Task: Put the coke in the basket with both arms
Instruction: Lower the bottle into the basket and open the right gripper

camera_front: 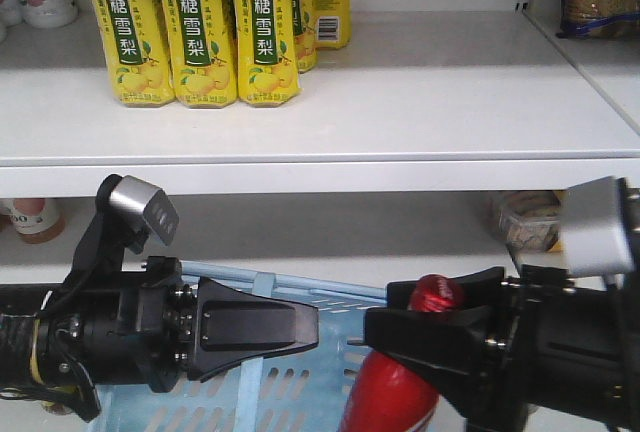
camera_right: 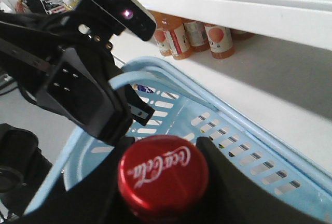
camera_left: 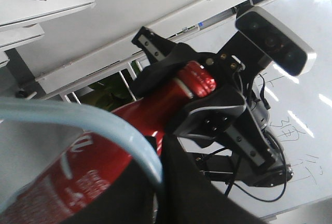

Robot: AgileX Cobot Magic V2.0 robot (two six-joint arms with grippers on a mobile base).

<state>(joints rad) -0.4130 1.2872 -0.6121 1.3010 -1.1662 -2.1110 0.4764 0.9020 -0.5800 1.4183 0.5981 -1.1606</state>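
Coca-Cola bottle (camera_right: 162, 175) hangs clamped at its neck in our right gripper (camera_front: 432, 312), over the blue basket (camera_right: 249, 130) below. Left gripper (camera_front: 310, 327), just opposite, pinches the handle (camera_left: 104, 117), which we judge steadies the basket for lowering.

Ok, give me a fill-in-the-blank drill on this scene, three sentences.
1. The right gripper grips the coke just below its red ____.
2. The left gripper holds the basket by its ____.
3. The bottles on the upper shelf are ____.

Missing words: cap; handle; yellow.
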